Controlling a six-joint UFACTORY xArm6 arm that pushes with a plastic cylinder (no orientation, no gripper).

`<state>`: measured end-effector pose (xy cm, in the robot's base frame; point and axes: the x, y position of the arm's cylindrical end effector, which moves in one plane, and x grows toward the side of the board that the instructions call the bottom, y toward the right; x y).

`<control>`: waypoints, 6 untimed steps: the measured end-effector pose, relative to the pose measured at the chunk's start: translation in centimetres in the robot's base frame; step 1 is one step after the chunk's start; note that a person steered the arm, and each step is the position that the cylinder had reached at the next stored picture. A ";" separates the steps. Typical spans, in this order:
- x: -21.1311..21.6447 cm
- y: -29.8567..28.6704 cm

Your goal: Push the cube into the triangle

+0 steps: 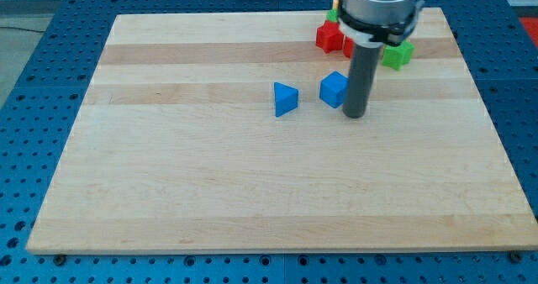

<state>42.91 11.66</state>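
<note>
A blue cube (334,89) sits on the wooden board, right of centre in the upper half. A blue triangle (285,99) lies a short gap to the cube's left. My tip (356,115) stands on the board right next to the cube, at its right and slightly lower side; whether it touches the cube cannot be told. The dark rod rises from the tip and hides part of the blocks behind it.
A red block (329,36) and a green block (398,55) lie near the board's top right, partly hidden by the arm; another green piece (333,16) peeks out above the red one. The wooden board (210,183) rests on a blue perforated table.
</note>
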 end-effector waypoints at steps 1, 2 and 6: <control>0.5 2.4; -3.8 4.4; -6.1 7.0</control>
